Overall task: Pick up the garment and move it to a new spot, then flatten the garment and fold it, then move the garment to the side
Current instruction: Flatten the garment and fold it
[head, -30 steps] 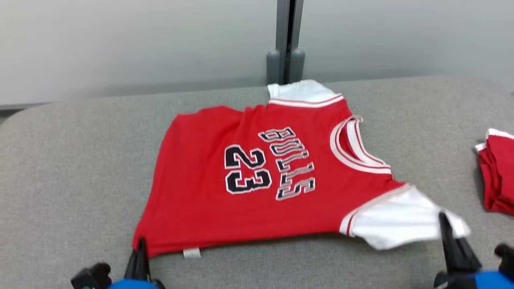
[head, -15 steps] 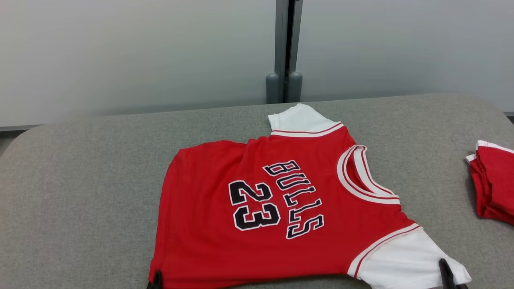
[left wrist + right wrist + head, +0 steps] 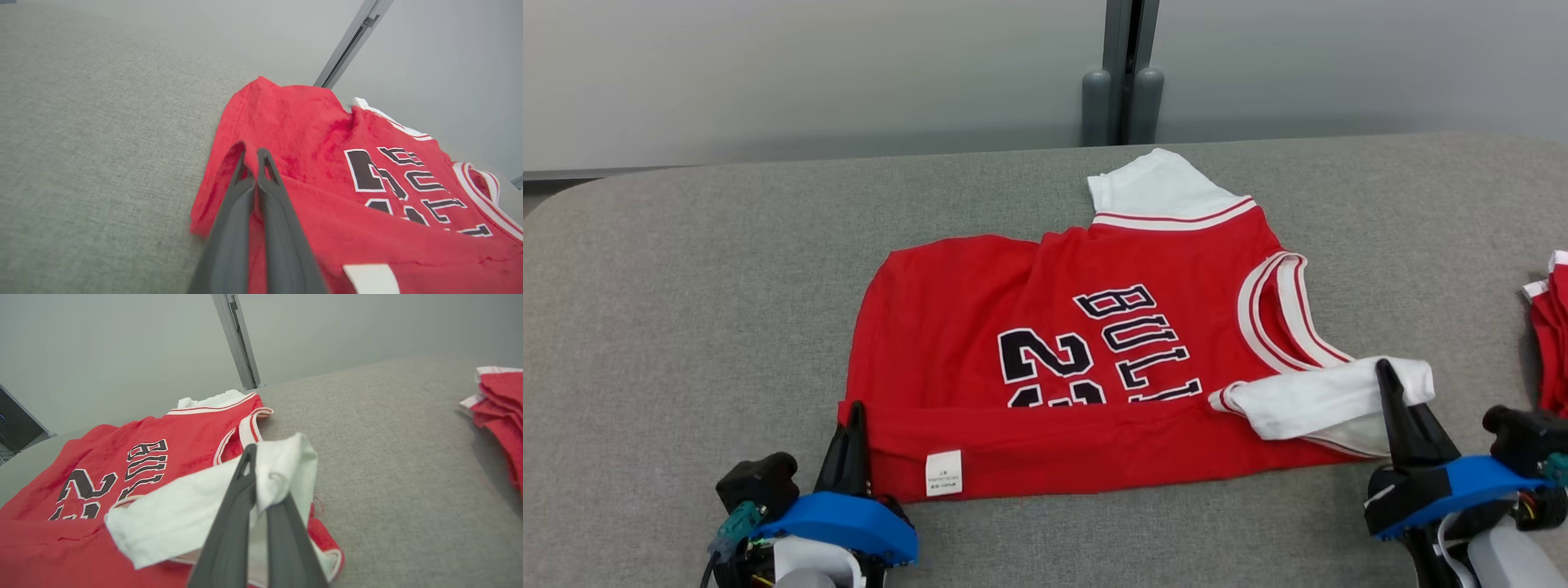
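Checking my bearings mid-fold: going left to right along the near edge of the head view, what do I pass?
left gripper → white care label → right gripper → folded red pile

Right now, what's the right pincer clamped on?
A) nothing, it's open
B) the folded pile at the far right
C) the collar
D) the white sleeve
D: in the right wrist view the right pincer is shut on the white sleeve of the shirt, with the cloth bunched around its fingers.
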Robot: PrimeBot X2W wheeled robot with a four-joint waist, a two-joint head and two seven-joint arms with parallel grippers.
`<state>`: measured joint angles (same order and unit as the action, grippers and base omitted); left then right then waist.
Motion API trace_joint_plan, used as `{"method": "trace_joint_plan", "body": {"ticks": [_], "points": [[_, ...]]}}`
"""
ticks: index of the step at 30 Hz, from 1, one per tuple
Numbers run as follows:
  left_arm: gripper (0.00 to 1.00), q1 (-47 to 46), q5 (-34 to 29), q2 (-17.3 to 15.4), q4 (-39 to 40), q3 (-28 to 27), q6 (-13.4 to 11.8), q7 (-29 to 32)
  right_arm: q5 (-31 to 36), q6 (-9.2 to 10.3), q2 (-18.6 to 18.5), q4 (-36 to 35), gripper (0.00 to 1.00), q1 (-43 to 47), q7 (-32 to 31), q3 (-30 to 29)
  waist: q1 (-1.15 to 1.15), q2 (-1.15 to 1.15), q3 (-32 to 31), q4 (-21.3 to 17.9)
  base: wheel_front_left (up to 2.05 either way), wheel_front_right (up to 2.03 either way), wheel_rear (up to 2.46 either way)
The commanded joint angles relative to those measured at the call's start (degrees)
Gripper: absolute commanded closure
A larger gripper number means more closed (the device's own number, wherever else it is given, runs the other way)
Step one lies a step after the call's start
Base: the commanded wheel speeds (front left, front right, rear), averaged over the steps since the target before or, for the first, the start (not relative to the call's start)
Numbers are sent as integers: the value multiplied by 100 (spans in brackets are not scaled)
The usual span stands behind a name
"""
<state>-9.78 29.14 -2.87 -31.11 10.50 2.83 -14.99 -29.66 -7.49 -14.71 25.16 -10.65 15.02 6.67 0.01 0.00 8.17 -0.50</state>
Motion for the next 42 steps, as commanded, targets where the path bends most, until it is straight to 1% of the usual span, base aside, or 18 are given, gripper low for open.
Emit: {"method": "trace_joint_plan", "body": {"ticks": [1, 5, 9, 10, 11, 12, 13, 14, 15, 16, 20, 24, 26, 29, 35, 42], "points": [[100, -106, -30, -8, -20, 13, -30, -26, 38, 0, 20, 39, 100, -113, 17, -1, -1, 0, 48, 34, 0, 0, 0], [100, -349, 6, -9, -310, 39, -230, -26, 140, 0, 102, 459, 100, -643, 17, -4, -1, 0, 180, 39, 0, 0, 0], [100, -487, 40, -9, -465, 29, -249, -26, 316, 0, 155, 696, 100, -986, 17, -64, -1, 0, 246, 49, 0, 0, 0], [100, -503, 41, -9, -487, 22, -249, -26, 377, 0, 157, 720, 95, -1049, 17, -71, -1, 0, 254, 51, 0, 0, 0], [100, -519, 25, -9, -488, 6, -262, -26, 433, 0, 162, 737, 64, -1102, 17, -76, -1, 0, 256, 55, 0, 0, 0], [94, -535, -20, -11, -461, -27, -282, -26, 499, 0, 153, 751, 44, -1138, 17, -127, -1, 0, 252, 57, 0, 0, 0], [77, -531, -68, -11, -431, -52, -301, -26, 542, 1, 156, 725, 0, -1166, 17, -209, -1, 0, 247, 57, 0, 0, 0], [58, -508, -90, -7, -401, -85, -304, -26, 591, 1, 192, 707, 0, -1170, 17, -285, -1, 0, 239, 59, 0, 0, 0], [19, -472, -111, -12, -352, -138, -334, -26, 690, 0, 218, 690, 0, -1155, 17, -337, -1, 0, 223, 62, 0, 0, 0], [0, -429, -184, -9, -316, -151, -363, -26, 805, 0, 231, 644, 0, -1133, 17, -358, -1, 0, 202, 64, 0, 0, 0], [0, -161, -461, -1, 42, -270, -497, -25, 1226, 0, 295, 426, 0, -875, 17, -450, -1, 0, 75, 76, 0, 0, 0], [0, 150, -1040, -7, 389, -192, -589, -26, 1640, 0, 418, 203, 0, -591, 17, -542, -1, 0, -110, 88, 0, 0, 0], [0, 349, -1367, -3, 498, -81, -584, -25, 1794, 0, 517, 130, 0, -382, 17, -592, -1, 0, -221, 101, 0, 0, 0], [0, 621, -1613, -13, 563, 37, -583, -25, 1945, 0, 659, 79, 0, -83, 17, -674, -1, 0, -415, 124, 0, 0, 0], [0, 1040, -1720, -6, 470, 113, -532, -26, 2063, 0, 854, 154, 0, 433, 17, -680, -1, 0, -734, 154, 0, 0, 0], [0, 1174, -1590, -8, 435, 95, -505, -25, 2057, 0, 877, 213, 0, 580, 17, -608, -1, 0, -777, 118, 0, 0, 0]]}}
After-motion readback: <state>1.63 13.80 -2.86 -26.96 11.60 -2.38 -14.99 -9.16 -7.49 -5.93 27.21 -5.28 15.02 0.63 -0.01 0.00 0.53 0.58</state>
